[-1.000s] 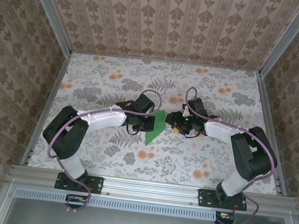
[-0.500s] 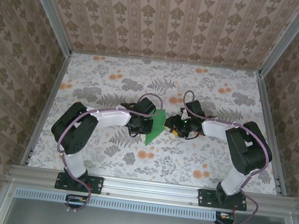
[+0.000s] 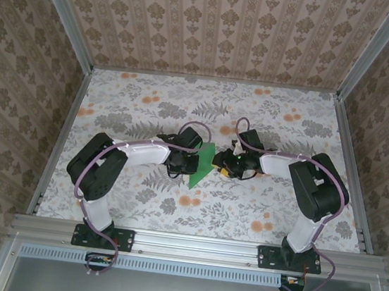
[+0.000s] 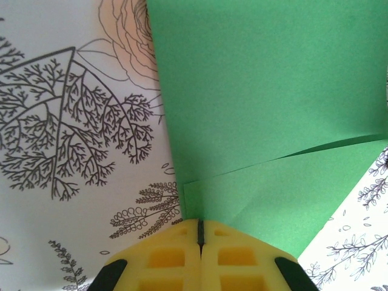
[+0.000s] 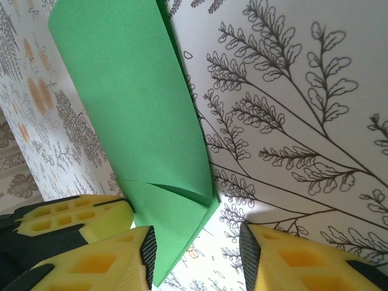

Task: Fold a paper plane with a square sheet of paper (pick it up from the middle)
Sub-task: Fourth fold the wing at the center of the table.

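At the centre of the overhead frame, a bright-green folded sheet of paper [image 3: 204, 161] slants from upper right to lower left against the floral-patterned table [image 3: 280, 199], between two inward-bent arms. The left wrist view reveals the left hand [image 4: 200, 227] pinched shut on the sheet's lower edge, with a crease crossing the right of that frame. The right wrist view shows the right hand [image 5: 197, 242] with jaws apart, straddling the sheet's bottom corner.
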Robot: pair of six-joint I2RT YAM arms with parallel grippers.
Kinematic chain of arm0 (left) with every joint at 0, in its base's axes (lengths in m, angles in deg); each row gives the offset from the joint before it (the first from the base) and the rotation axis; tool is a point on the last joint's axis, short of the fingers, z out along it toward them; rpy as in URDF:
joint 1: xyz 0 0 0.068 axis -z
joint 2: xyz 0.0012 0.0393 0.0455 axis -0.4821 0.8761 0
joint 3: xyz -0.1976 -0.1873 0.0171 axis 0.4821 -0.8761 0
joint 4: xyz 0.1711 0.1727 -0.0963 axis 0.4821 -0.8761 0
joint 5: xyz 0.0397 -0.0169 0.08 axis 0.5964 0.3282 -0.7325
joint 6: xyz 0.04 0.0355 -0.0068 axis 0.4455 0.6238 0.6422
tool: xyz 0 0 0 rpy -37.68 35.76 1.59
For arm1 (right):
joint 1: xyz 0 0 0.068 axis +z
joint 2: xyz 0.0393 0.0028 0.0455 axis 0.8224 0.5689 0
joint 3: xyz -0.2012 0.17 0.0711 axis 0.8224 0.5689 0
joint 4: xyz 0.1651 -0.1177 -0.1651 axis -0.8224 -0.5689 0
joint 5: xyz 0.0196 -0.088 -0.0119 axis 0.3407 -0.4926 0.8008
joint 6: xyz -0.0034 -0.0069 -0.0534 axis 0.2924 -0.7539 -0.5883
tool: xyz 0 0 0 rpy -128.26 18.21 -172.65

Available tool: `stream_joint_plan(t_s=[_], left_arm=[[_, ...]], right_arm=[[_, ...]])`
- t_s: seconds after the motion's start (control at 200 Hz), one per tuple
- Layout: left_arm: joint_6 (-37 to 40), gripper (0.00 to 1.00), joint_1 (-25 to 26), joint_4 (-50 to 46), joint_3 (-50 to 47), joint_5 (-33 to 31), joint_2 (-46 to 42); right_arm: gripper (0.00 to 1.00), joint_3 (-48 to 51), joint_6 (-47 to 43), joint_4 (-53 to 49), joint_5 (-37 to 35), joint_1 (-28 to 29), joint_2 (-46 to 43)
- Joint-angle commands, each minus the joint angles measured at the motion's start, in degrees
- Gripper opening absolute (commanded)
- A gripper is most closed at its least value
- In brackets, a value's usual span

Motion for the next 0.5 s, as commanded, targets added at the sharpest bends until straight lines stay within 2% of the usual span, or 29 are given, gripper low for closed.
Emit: stream_joint_plan(t_s=[0.0,0.495], left_arm=[[-1.2,0.0,-0.4,-1.0,-1.0,-0.7,-0.7],[-1.0,0.0,-0.4,-0.1,-1.3,0.1,-1.2]], right_arm=[[0.44,-1.7,0.3,0.2,1.2,0.3,1.6],[0.36,-3.0,0.7,2.3,4.1,0.6,3.4]])
